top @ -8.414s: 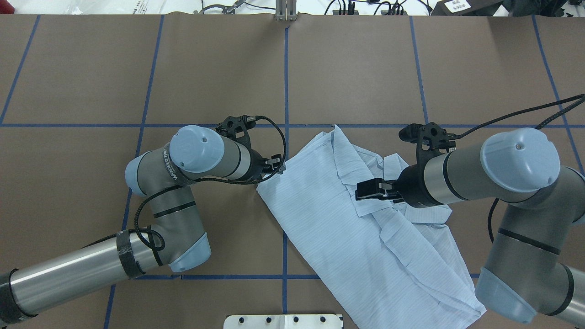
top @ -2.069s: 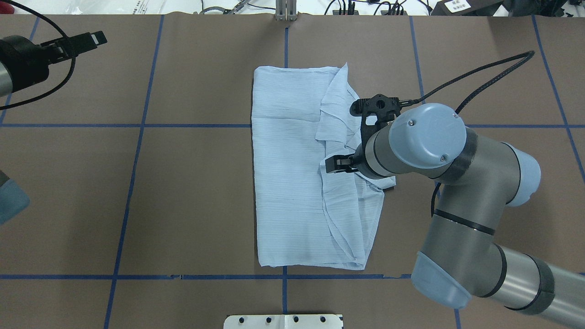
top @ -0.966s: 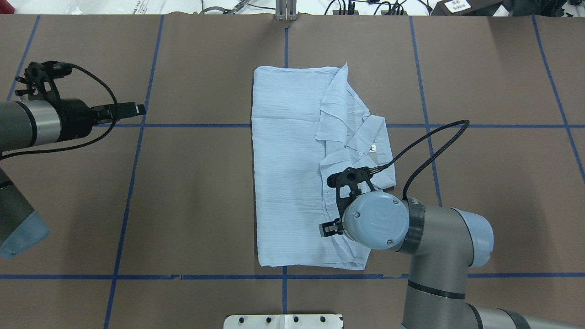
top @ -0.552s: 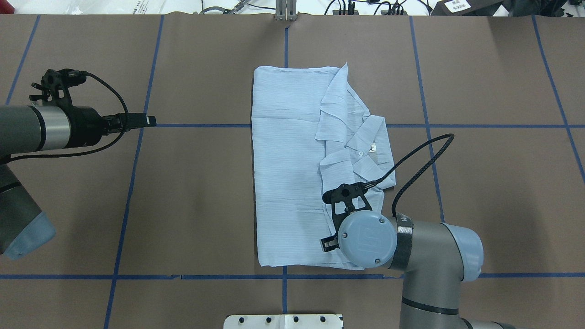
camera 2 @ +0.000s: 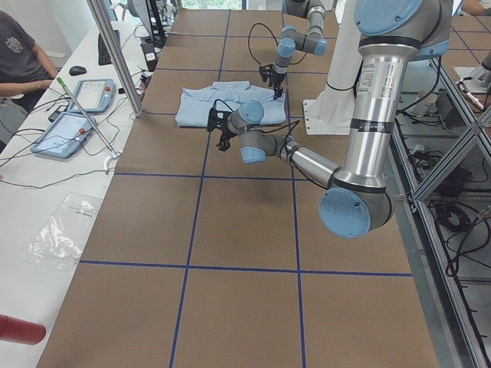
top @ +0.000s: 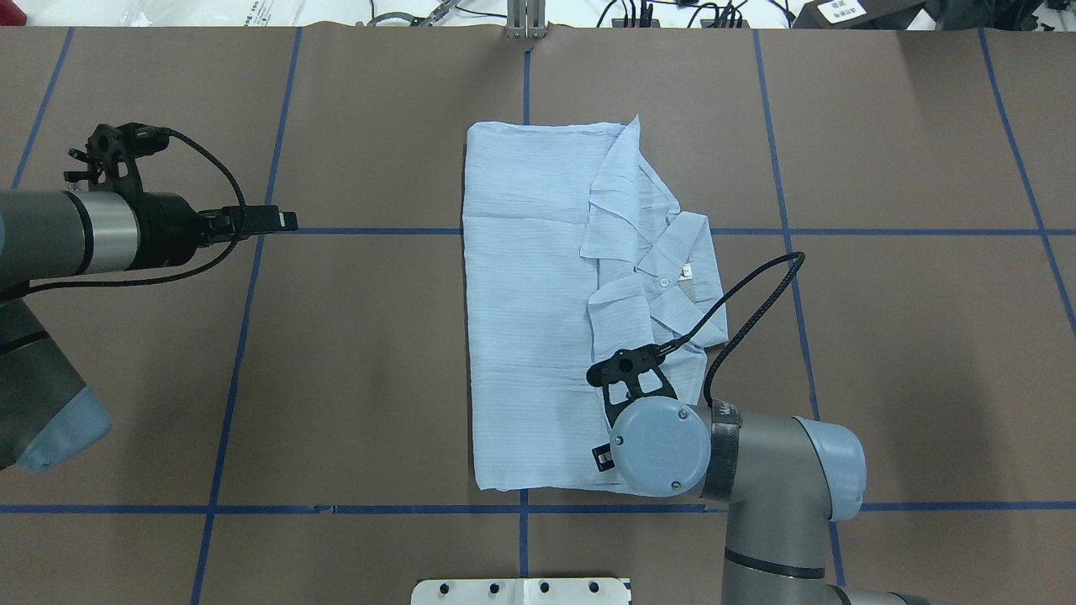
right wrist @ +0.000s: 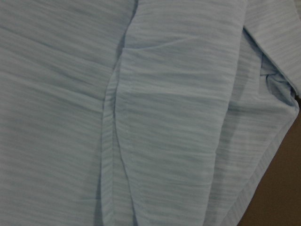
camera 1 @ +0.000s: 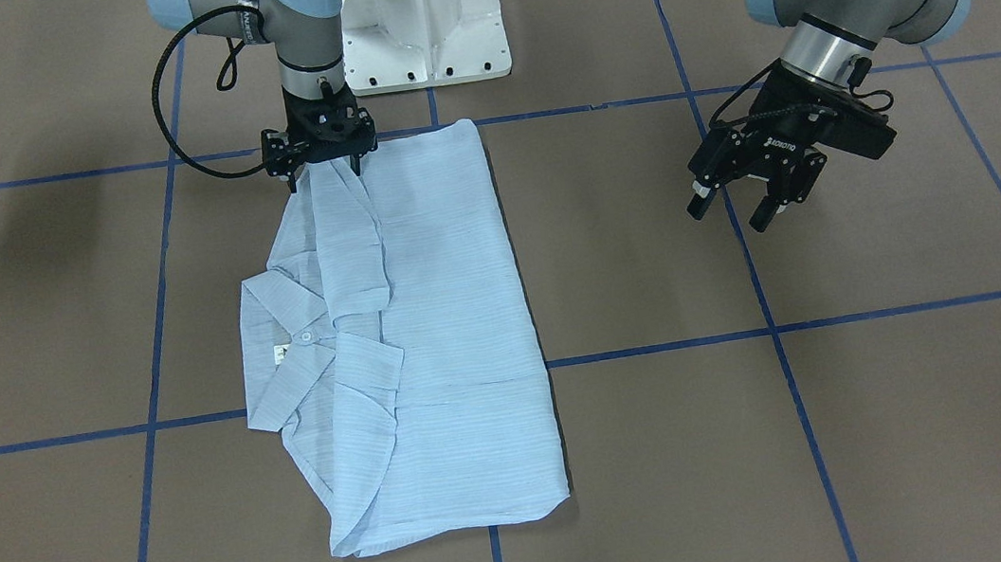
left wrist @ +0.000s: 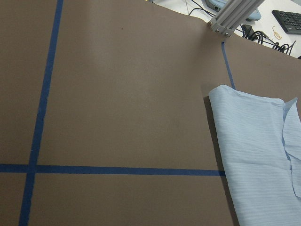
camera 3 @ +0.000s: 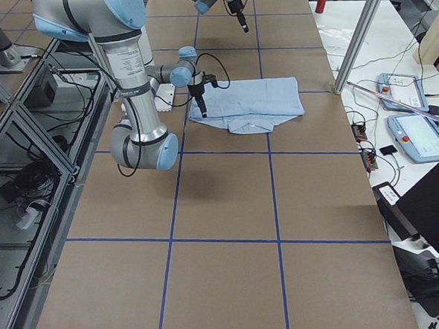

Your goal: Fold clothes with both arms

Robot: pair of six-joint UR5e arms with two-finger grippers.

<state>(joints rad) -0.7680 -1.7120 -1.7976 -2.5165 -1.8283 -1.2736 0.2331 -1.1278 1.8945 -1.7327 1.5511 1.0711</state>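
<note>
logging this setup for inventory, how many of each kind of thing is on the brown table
shirt: 1
robot arms: 2, the left arm and the right arm
white pedestal base: 1
total: 4

Seen from overhead, mostly buried beneath its own pale blue wrist cap (top: 660, 445): the right gripper (camera 1: 325, 176), bar one black finger (top: 602, 456) poking out to the left. Contact with the shirt (top: 530, 319): impossible to judge (nothing but soft, close-up cloth from the right wrist camera). Cropped by the overhead view's left edge: the left arm (top: 50, 244); by its near edge, the right arm (top: 773, 512). Neck label (camera 1: 280, 353): too small to read. Left gripper (camera 1: 729, 215): side-on from overhead, finger gap unreadable there; a mere speck, like its partner, in both side views. Shirt cropped right and bottom by the left wrist view.
</note>
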